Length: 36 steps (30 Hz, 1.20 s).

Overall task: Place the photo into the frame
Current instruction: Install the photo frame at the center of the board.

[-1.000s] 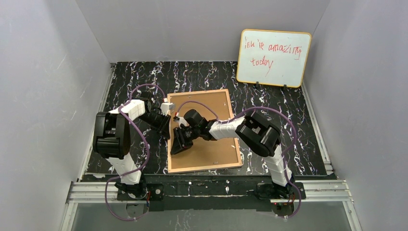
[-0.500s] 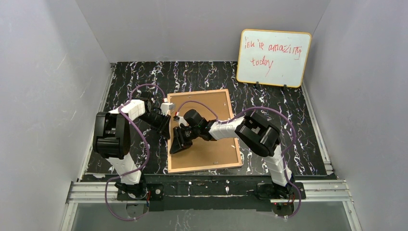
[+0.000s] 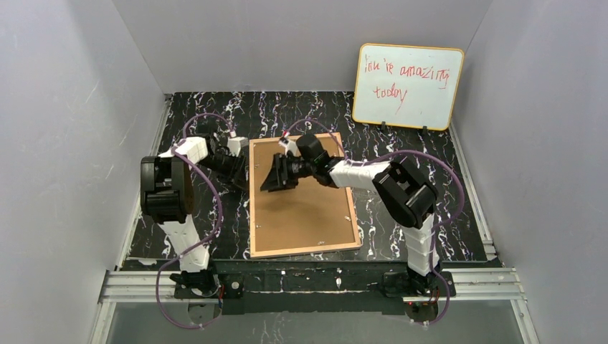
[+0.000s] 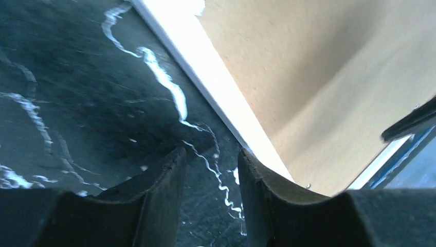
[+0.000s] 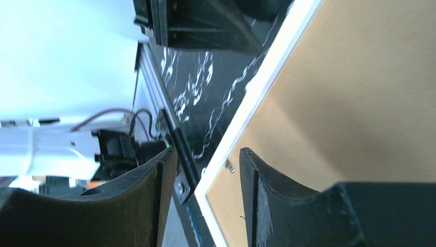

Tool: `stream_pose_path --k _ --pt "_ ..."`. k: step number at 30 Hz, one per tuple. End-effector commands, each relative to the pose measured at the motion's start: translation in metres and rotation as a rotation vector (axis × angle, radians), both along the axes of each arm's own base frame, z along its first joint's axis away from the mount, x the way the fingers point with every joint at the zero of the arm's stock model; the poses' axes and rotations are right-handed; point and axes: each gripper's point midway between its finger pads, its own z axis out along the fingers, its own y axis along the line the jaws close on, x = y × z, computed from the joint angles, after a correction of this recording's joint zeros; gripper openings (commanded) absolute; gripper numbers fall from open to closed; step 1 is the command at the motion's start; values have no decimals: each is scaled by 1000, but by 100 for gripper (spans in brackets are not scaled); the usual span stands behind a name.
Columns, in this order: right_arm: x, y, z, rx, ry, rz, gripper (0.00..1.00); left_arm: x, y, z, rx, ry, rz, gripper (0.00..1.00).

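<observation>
We see the thin tan-backed rectangular frame [image 3: 308, 215] face-down on the black marbled worktop [image 3: 401, 147]. Our left jaws beside it and right jaws above it stand part-open, empty.

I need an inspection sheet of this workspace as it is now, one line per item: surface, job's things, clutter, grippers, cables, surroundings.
Surface: black marbled table, no spill seen.
Job's things: frame lies flat, back up, with brown backing board in it; photo not seen.
Clutter: nothing seen.
Grippers: left gripper open, empty, over the table beside the frame's left edge; right gripper open, empty, above the frame's far left part.
Cables: purple cables loop along both arms.
Surroundings: grey walls; whiteboard with red writing, far right.
</observation>
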Motion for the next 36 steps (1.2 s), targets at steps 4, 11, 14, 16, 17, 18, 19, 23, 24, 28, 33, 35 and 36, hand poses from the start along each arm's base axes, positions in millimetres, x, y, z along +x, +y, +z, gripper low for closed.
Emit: stream_pose_path --k 4,11,14,16,17,18,19,23,24,28,33,35,36 --pt "90 -1 -7 12 -52 -189 53 29 -13 -7 -185 106 178 41" --pt "125 21 -30 -11 -47 -218 50 33 -17 -19 -210 126 185 35" --pt "135 29 -40 -19 -38 -233 49 31 -15 -27 -195 137 182 31" --pt "140 33 -46 -24 -30 -242 48 29 -12 -32 -176 140 177 28" --pt "143 34 -48 -28 -26 -247 47 28 -11 -34 -167 138 173 27" --pt "144 36 -50 -27 -23 -249 47 27 -10 -36 -161 139 170 26" --pt "145 38 -51 -26 -19 -251 46 26 -9 -37 -158 137 169 25" --pt "145 44 -56 -35 -8 -252 45 25 -9 -37 -156 129 166 24" --pt "145 45 -57 -36 -7 -251 45 26 -9 -37 -155 125 166 24" --pt "142 47 -60 -40 3 -256 44 24 -9 -38 -154 129 165 22" --pt "142 51 -60 -34 16 -269 43 23 -9 -39 -153 129 165 22" --pt "142 52 -60 -36 18 -275 43 23 -9 -39 -152 127 166 22" --pt "142 53 -60 -38 20 -281 42 23 -8 -40 -151 127 165 22"
